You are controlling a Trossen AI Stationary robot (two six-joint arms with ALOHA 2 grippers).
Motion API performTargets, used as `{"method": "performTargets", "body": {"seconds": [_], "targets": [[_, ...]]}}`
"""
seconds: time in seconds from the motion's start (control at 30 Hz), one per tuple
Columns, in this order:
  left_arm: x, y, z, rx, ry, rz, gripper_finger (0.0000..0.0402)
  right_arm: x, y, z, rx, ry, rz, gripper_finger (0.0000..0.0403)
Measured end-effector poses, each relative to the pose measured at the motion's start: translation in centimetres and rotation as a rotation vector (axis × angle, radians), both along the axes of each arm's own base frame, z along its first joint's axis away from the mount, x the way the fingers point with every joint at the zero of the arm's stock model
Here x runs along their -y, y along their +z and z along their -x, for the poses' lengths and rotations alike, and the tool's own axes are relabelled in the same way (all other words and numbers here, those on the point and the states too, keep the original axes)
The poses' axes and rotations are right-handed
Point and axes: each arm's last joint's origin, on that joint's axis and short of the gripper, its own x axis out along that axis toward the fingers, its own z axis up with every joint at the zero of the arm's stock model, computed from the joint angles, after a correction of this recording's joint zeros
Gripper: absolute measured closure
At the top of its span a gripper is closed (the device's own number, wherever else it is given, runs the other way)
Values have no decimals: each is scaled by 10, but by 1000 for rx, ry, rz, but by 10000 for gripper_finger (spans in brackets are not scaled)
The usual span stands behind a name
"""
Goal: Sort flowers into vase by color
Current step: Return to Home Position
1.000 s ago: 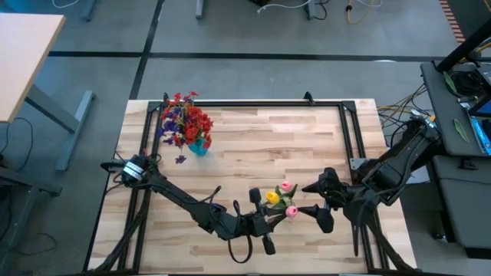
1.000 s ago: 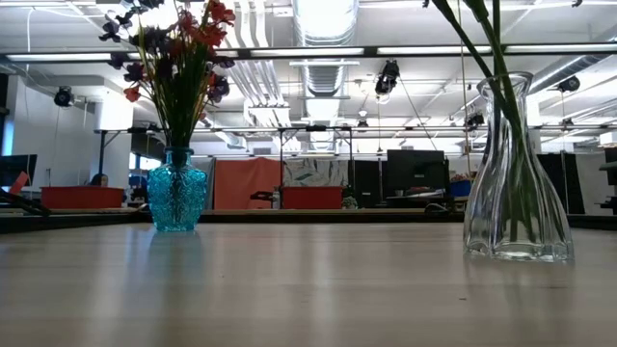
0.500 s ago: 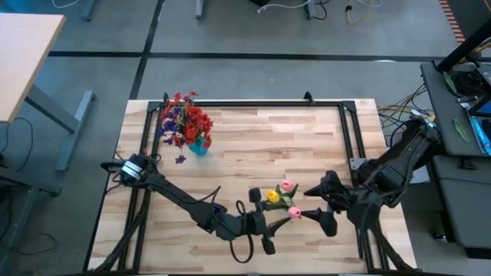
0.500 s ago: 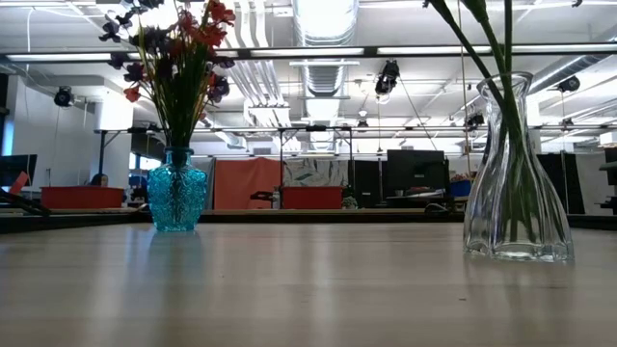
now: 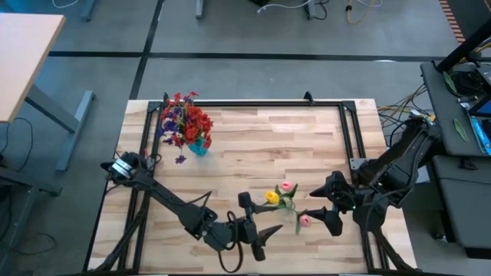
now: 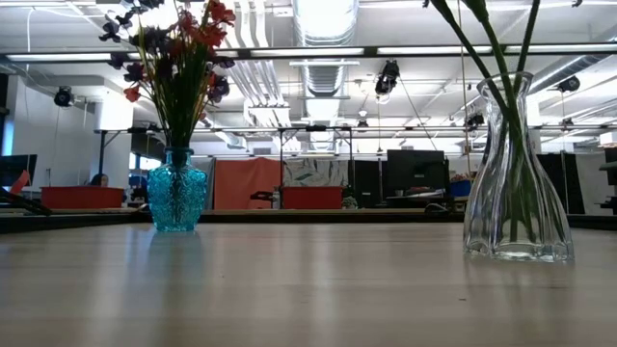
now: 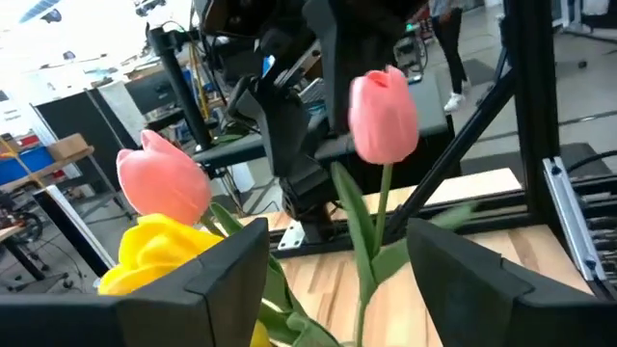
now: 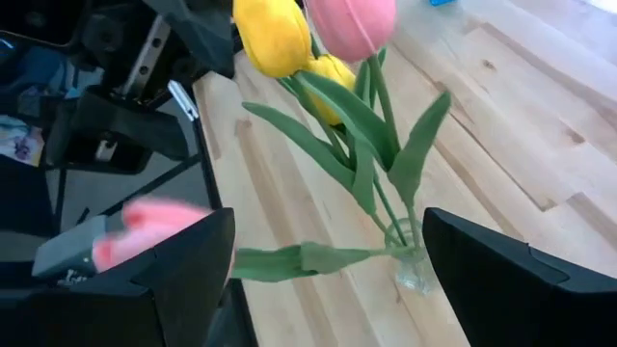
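Note:
A clear glass vase (image 6: 511,173) stands near the table's front right. It holds two yellow flowers (image 5: 271,197), a pink flower (image 5: 286,186) and a second pink flower (image 5: 304,221), which leans out over the rim toward my right gripper. My left gripper (image 5: 261,226) is open just left of that vase, and the leaning pink flower's stem (image 7: 371,251) stands free beyond its fingers. On the vase's right side, my right gripper (image 5: 318,211) is open and faces the flowers (image 8: 318,58). A blue vase (image 5: 198,146) at the far left holds red and purple flowers (image 5: 184,121).
A black metal frame (image 5: 253,103) runs along the table's far and side edges. Bare wood lies between the two vases. Both arms crowd the front edge around the clear vase. Desks and cables stand beyond the table's right edge.
My left gripper has opened and let go of the second pink flower, then drawn back toward the table's near left. The released flower has tipped over in the clear vase, its bud swinging toward my right gripper and the near edge.

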Motion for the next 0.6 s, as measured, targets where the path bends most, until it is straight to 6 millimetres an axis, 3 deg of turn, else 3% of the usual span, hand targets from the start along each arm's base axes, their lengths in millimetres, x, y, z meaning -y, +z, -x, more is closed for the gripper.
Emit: {"method": "performTargets", "body": {"seconds": [0.23, 0.37, 0.47, 0.6], "targets": [[12, 7, 15, -27, 0, -28, 171, 5, 11, 7, -10, 2, -47, 76], [19, 23, 34, -37, -46, -42, 171, 9, 23, 10, 36, 4, -42, 76], [30, 37, 59, -87, -116, -107, 174, 10, 32, 12, 77, 27, 7, 76], [41, 56, 110, -183, -215, -151, 189, 4, 40, 21, 105, 153, 98, 76]]}}
